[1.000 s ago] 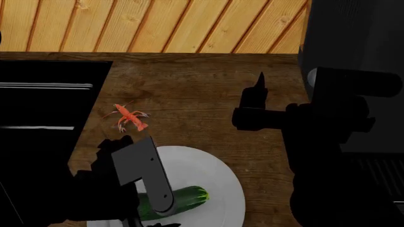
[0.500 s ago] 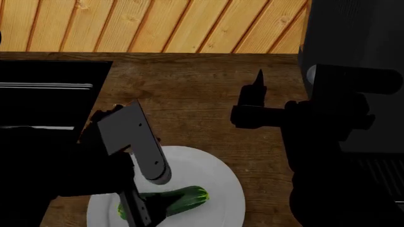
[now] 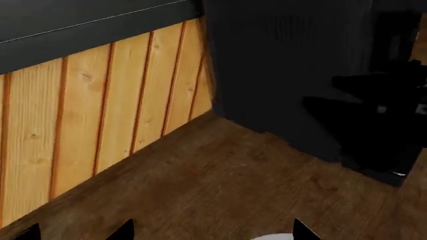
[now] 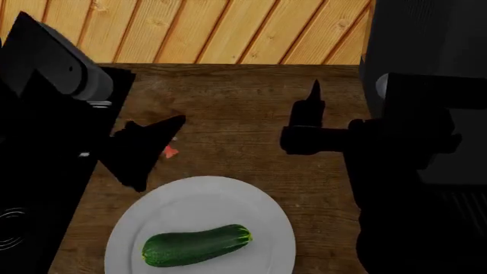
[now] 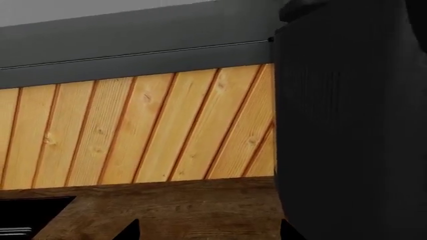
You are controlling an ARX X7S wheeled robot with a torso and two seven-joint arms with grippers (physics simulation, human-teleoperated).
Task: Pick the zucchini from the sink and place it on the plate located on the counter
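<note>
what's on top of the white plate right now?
Only the dark green glossy zucchini lies on the round white plate, around its middle. The plate's nearest rim is cut off by the frame, unseen.

Flat, even simulator lighting, sharp focus, no blur or edge distortion. Black arms lose detail. Faint glare on zucchini (image 4: 196, 246); plate (image 4: 228, 202) bright white.

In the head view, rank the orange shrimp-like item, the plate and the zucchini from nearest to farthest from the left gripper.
From the left gripper:
1. The orange shrimp-like item, right beside the fingertips on the counter, partly hidden by them.
2. The plate, just below the gripper in the picture, toward the robot.
3. The zucchini, lying across the plate's middle.
</note>
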